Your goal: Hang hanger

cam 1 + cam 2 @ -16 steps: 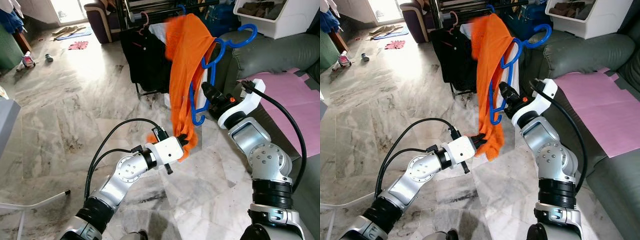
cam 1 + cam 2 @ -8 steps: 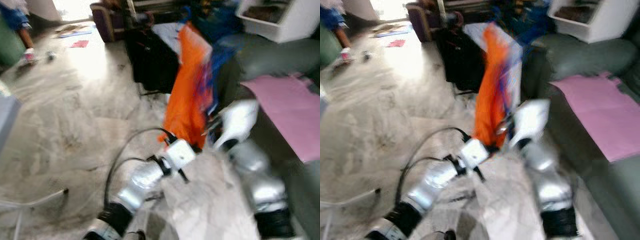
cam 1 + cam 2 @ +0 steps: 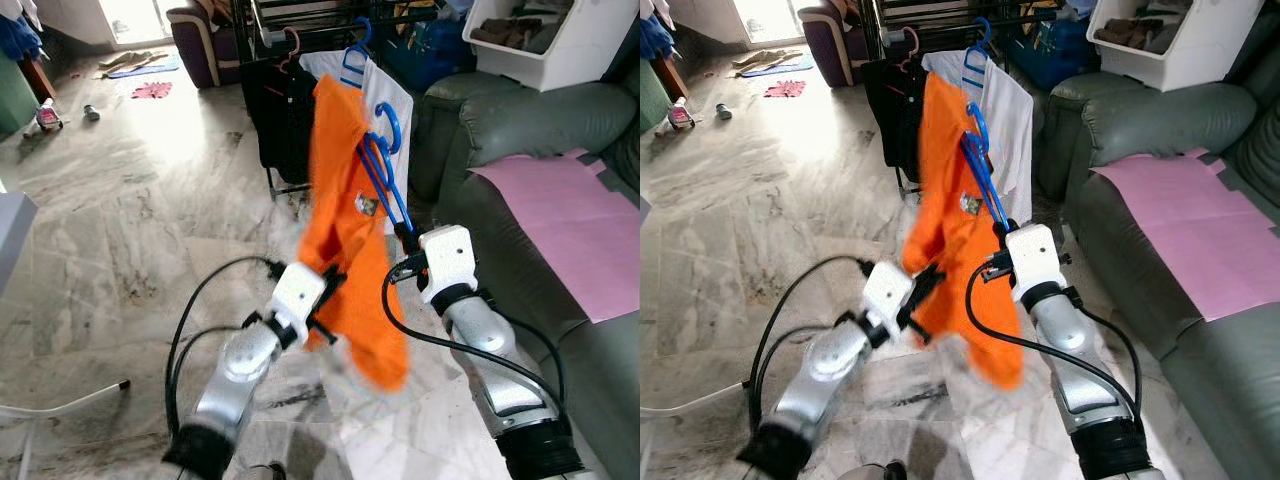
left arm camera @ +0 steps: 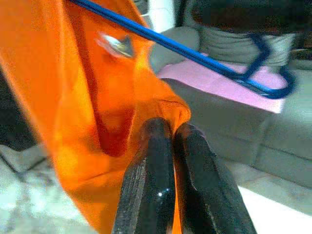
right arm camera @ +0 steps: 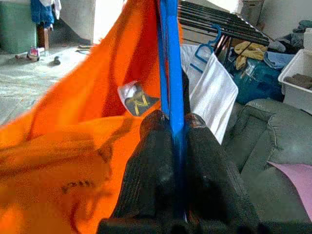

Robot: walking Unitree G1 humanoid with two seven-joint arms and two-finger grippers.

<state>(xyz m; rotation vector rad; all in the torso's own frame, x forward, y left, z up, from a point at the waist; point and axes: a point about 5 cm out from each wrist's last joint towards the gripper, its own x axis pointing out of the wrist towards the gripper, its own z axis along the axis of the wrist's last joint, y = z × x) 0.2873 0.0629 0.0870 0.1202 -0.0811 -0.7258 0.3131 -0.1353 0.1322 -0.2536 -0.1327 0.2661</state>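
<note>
Blue hanger (image 3: 383,178) with orange shirt (image 3: 345,230) now swinging nearer the drying rack (image 3: 300,12), hook turned toward it. Right gripper (image 5: 171,127) clamping the hanger's bar; left gripper (image 4: 166,131) pinching shirt fabric. Closing in for hanging.

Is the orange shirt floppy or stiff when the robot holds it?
Probably floppy: the orange shirt sags and folds below the blue hanger. Likely light too, since the left end effector holds it by one pinched edge.

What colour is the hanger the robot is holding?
Blue. The hanger shows best in the right wrist view, pinched in the right claw.
</note>
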